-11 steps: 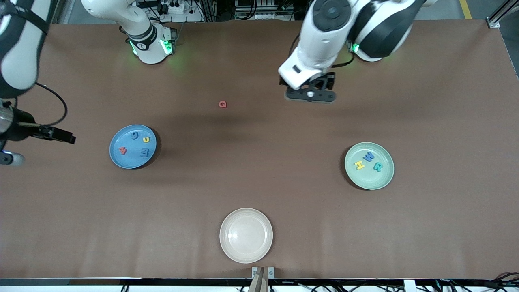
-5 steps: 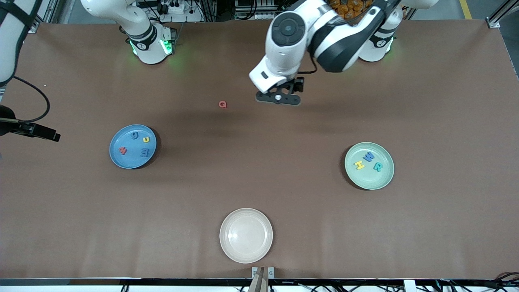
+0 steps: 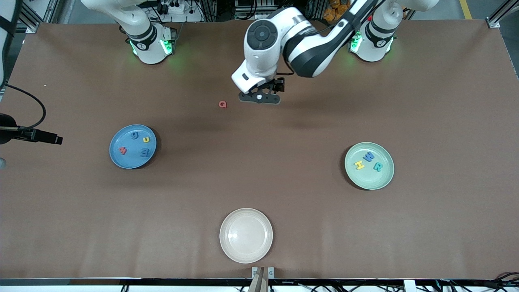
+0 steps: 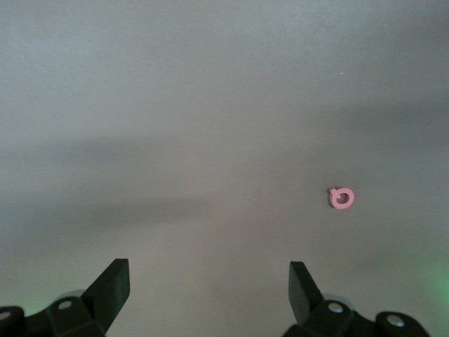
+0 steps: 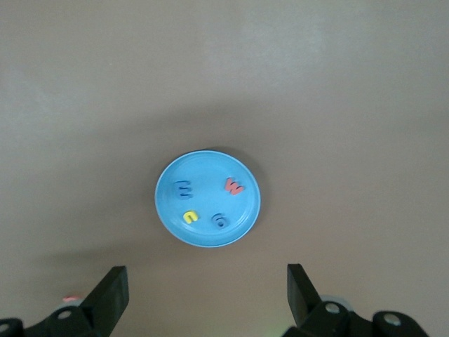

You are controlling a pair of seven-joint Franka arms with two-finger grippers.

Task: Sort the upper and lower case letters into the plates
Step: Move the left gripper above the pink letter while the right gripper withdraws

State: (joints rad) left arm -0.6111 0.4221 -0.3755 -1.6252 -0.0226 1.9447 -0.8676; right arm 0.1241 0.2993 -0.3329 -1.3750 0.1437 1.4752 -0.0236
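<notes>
A pink lowercase a lies alone on the brown table; it also shows in the left wrist view [image 4: 341, 198]. My left gripper [image 3: 259, 97] hovers open and empty just beside it, toward the left arm's end [image 4: 208, 270]. The blue plate [image 3: 117, 159] holds a blue g [image 3: 135, 135], a yellow u [image 3: 146, 140], a red letter [image 3: 122, 151] and a blue m [image 3: 144, 152]. The mint plate [image 3: 371, 180] holds a yellow H [image 3: 359, 165], a blue W [image 3: 369, 157] and a teal R [image 3: 378, 166]. My right gripper [image 3: 50, 138] is open and empty, high up at the right arm's end, looking down on the blue plate [image 5: 207, 168].
A cream plate [image 3: 246, 247] stands nearest the front camera, mid-table, with nothing in it. The right arm's cable [image 3: 34, 103] hangs at that arm's end of the table.
My left gripper has moved toward the right arm's end and now hovers close to the lowercase a. My right gripper has drawn back toward the view's edge. The letters have not moved.
</notes>
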